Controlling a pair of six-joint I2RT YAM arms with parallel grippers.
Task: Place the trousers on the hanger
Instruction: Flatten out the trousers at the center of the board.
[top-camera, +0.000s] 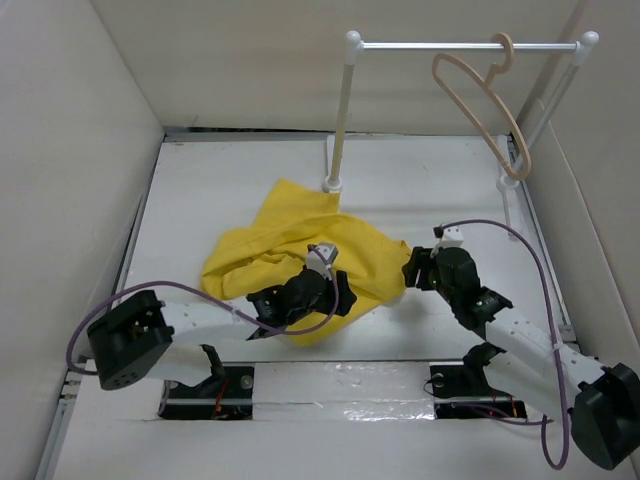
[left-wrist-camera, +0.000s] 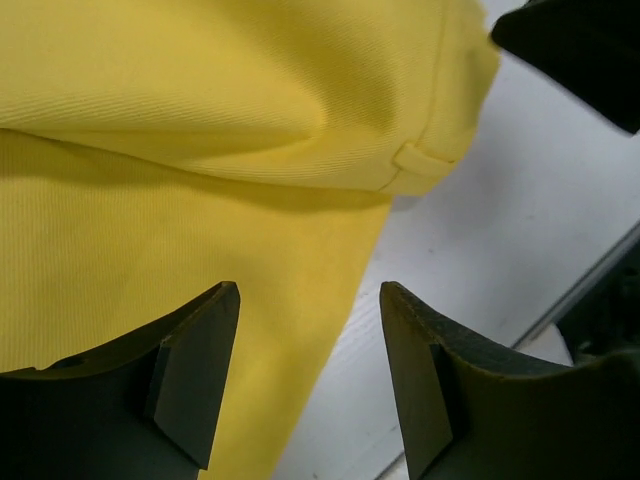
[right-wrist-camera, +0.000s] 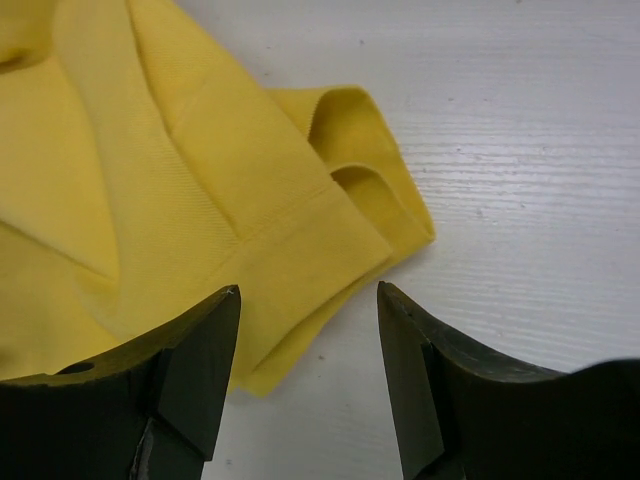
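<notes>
Yellow trousers (top-camera: 290, 250) lie crumpled mid-table; the tan hanger (top-camera: 485, 110) hangs above the far right corner.
Only the wrist views show the left gripper (left-wrist-camera: 310, 300) wide open and empty by a belt loop (left-wrist-camera: 425, 160), and the right gripper (right-wrist-camera: 308, 295) likewise at a hem (right-wrist-camera: 330, 215).

Yellow trousers (top-camera: 285, 250) crumpled mid-table; beige hanger (top-camera: 487, 105) hooked on rail, tilted.

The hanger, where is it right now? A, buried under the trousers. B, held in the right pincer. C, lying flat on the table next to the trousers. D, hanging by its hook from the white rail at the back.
D: the hanger hangs by its hook on the white rail, well clear of the trousers, which lie crumpled on the table.
</notes>
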